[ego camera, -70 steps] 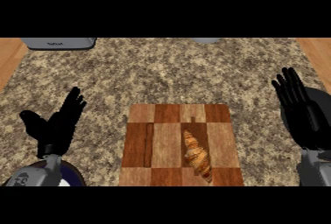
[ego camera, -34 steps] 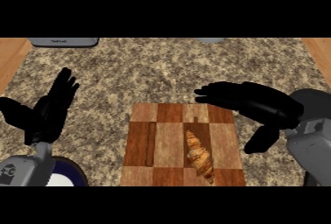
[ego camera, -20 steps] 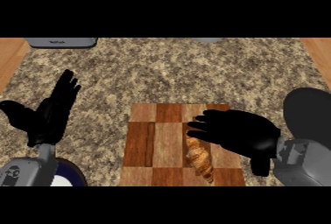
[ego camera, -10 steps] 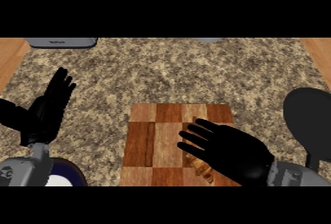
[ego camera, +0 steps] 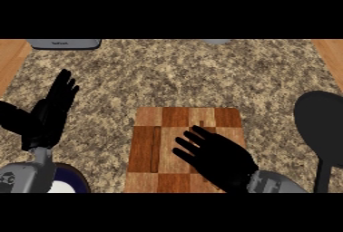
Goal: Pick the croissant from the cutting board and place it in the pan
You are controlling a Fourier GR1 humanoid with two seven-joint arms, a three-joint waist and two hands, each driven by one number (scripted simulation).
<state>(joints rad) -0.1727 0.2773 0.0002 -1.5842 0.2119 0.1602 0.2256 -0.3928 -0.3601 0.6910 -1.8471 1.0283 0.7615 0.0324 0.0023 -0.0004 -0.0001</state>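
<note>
The wooden cutting board (ego camera: 150, 141) lies at the counter's front middle. My right hand (ego camera: 223, 158) is spread flat over its right half, fingers straight and pointing up-left, open. The croissant does not show; the hand covers the spot where it lay. I cannot tell whether the palm touches it. The black pan (ego camera: 321, 126) sits at the right edge, with its handle running toward the front. My left hand (ego camera: 49, 114) rests open at the far left, fingers up, well clear of the board.
A dark-rimmed plate (ego camera: 69, 183) shows at the lower left beside my left forearm. A grey appliance (ego camera: 64, 43) stands at the counter's back left. Speckled stone counter surrounds the board, with wooden strips at both sides.
My right hand has slid to the left across the board and settled lower over the croissant, which is now fully hidden. The left hand has barely shifted.
</note>
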